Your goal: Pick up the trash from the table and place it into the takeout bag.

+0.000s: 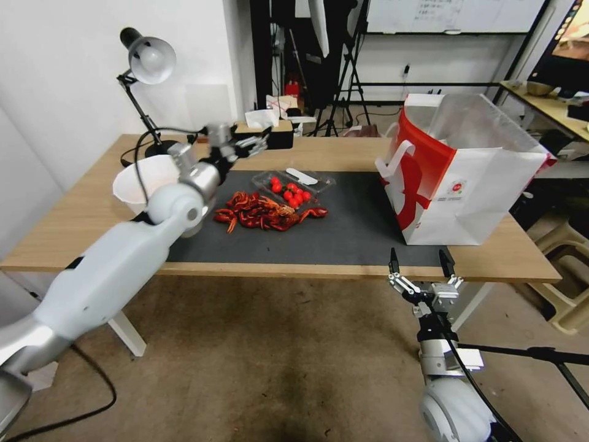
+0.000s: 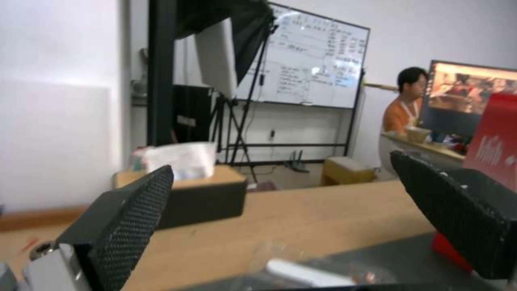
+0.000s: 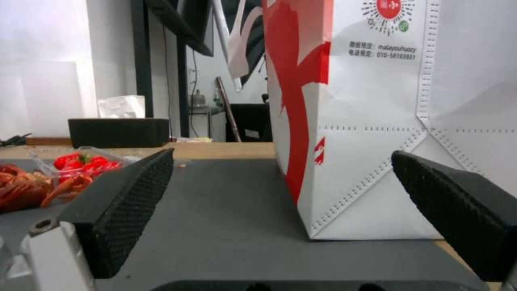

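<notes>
Left gripper [image 1: 253,145]: jaws spread, empty, raised over the mat. Trash: red crayfish shells [image 1: 264,213] and a clear tray [image 1: 294,184] lie just ahead and below it, nearer this arm. Takeout bag [image 1: 466,184]: upright at right; right gripper [image 1: 422,263] parked open before it.

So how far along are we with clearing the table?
Nothing visibly done: the takeout bag stands open on the table, its contents hidden. Nothing in hand: the left gripper hovers open short of the far side, and the right gripper is open at the near edge. Left: the crayfish shells, clear tray and white bowl.
</notes>
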Motion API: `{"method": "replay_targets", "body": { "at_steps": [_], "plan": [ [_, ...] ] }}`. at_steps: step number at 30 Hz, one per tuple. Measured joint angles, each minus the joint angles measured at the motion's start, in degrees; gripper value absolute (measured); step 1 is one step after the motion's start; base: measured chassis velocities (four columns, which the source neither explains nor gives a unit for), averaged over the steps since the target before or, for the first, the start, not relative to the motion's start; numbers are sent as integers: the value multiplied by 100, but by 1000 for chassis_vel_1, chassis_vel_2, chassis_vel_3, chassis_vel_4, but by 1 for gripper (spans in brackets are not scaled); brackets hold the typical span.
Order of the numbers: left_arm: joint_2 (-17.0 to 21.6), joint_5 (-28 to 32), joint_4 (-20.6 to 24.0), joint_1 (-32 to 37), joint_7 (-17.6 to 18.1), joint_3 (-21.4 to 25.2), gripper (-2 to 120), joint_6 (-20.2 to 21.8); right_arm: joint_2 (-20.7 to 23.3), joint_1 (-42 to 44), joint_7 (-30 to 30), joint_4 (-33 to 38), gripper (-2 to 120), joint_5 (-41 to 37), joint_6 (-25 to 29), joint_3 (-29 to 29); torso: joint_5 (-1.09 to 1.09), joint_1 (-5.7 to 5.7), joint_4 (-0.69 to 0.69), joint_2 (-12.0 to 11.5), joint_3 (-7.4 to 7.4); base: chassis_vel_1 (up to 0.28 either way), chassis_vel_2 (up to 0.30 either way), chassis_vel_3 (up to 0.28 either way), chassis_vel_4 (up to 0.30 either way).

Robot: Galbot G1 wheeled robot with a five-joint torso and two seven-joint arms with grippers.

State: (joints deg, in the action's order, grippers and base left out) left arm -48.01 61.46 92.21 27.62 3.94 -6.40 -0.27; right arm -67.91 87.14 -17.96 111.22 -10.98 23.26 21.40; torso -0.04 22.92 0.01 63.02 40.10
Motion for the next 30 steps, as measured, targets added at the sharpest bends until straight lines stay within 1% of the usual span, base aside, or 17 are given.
{"method": "replay_targets", "body": {
  "at_steps": [2, 3, 5, 6, 7, 10, 11, 13, 14, 15, 18, 19, 21, 26, 28, 29, 30],
  "plan": [
    [95, -96, 107, 329, -30, 261, 100, -54, 0, -10, 2, 0, 100, 5, -7, -16, 7, 0, -1, 1, -1, 0, 0, 0, 0],
    [95, -96, 107, 329, -30, 261, 100, -54, 0, -10, 2, 0, 100, 5, -7, -16, 7, 0, -1, 1, -1, 0, 0, 0, 0],
    [159, -213, 236, 669, -45, 519, 100, -71, 3, -13, 3, -1, 100, 12, -10, -21, 1, 0, 0, 0, 0, 0, 0, 0, 0],
    [183, -268, 317, 816, -45, 646, 100, -86, 4, -14, 5, -3, 100, 17, -11, -27, 4, 0, -1, 0, 0, 0, 0, 0, 0],
    [183, -268, 317, 816, -45, 646, 100, -86, 4, -14, 5, -3, 100, 17, -11, -27, 4, 0, -1, 0, 0, 0, 0, 0, 0],
    [250, -486, 567, 1320, -43, 1069, 100, -135, 1, -10, 6, -5, 100, 40, -11, -43, 2, 0, -1, 0, 0, 0, 0, 0, 0],
    [250, -486, 567, 1320, -43, 1069, 100, -135, 1, -10, 6, -5, 100, 40, -11, -43, 2, 0, -1, 0, 0, 0, 0, 0, 0],
    [284, -671, 774, 1681, -23, 1337, 100, -217, -5, 0, 7, -5, 100, 63, -12, -46, 6, 0, 0, 0, 0, 0, 0, 0, 0],
    [287, -786, 871, 1845, -1, 1435, 100, -248, -7, 9, 7, -5, 100, 72, -12, -46, 3, 0, 0, 0, 0, 0, 0, 0, 0],
    [287, -786, 871, 1845, -1, 1435, 100, -248, -7, 9, 7, -5, 100, 72, -12, -46, 3, 0, 0, 0, 0, 0, 0, 0, 0],
    [245, -1154, 1140, 2348, 39, 1826, 100, -366, -12, 31, 7, 2, 100, 107, -15, -47, 4, 0, -2, 0, 0, 0, 0, 0, 0],
    [245, -1154, 1140, 2348, 39, 1826, 100, -366, -12, 31, 7, 2, 100, 107, -15, -47, 4, 0, -2, 0, 0, 0, 0, 0, 0],
    [173, -1411, 1350, 2796, 35, 2161, 100, -432, -16, 39, 7, 15, 100, 133, -24, -52, 4, 0, 0, 0, 0, 0, 0, 0, 0],
    [105, -1706, 1523, 3230, 22, 2414, 100, -528, -20, 63, 7, 25, 100, 159, -27, -53, 5, 0, 1, 1, 0, 0, 0, 0, 0],
    [50, -1971, 1582, 3433, 15, 2489, 100, -604, -40, 113, 1, 43, 100, 199, -29, -30, 4, 0, 1, 0, 0, 0, 0, 0, 0],
    [16, -2100, 1627, 3549, 14, 2519, 100, -637, -61, 145, -8, 50, 100, 223, -28, -12, 4, 0, -4, 1, 0, 0, 0, 0, 0],
    [-53, -2318, 1707, 3776, 14, 2589, 100, -706, -82, 167, -13, 57, 100, 243, -28, -2, 5, -1, -4, 0, 0, 0, 0, 0, 0]
  ]
}}
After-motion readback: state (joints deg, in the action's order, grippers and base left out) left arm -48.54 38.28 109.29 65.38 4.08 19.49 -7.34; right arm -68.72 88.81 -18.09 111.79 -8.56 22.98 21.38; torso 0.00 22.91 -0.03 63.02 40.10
